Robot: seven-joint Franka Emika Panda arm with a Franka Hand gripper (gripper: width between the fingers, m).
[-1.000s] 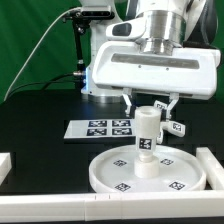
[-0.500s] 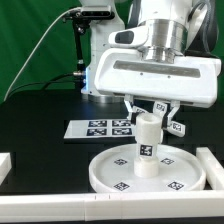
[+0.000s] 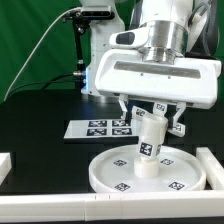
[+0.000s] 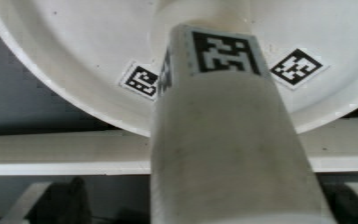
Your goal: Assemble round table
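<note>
The fingers [image 3: 150, 116] are spread wide to either side of the top of the short leg [image 3: 149, 143], clear of it and gripping nothing. The leg stands on the hub in the middle of the round disc [image 3: 105, 172], leaning slightly towards the exterior view's right. The disc lies on the black worktop [image 3: 40, 150], with a white rail [image 3: 212, 165] close beside it and the marker board [image 3: 100, 127] just behind. The arm's broad white wrist housing [image 3: 155, 72] hangs over everything.
</note>
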